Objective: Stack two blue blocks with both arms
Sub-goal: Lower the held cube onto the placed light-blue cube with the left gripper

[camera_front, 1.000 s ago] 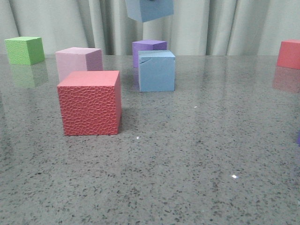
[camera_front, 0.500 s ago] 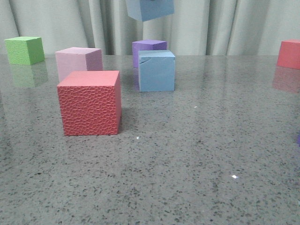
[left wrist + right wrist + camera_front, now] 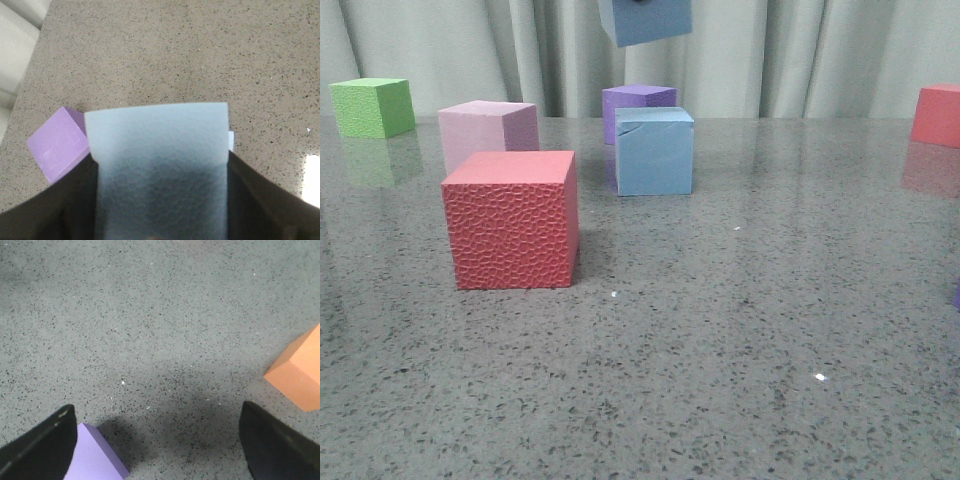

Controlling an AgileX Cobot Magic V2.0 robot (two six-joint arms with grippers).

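Your left pincer (image 3: pixel 160 200) clamps a pale blue matte foam cube (image 3: pixel 157 150) by opposite faces, high above the cracked pale blue foam cube (image 3: pixel 654 151) on the speckled grey counter (image 3: pixel 740 330). It looks light and squashy, so grip gently. Your right pincer (image 3: pixel 160 440) gapes empty.

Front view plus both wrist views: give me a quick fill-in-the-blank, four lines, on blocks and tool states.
1. The left tool is shut on a pale ____ block.
2. In the front view that held block hangs in the air above the cracked blue block, which rests on the ____.
3. The right tool is ____, with nothing between its fingers.
4. The cube just behind the cracked blue block is ____.

Missing words: blue; table; open; purple
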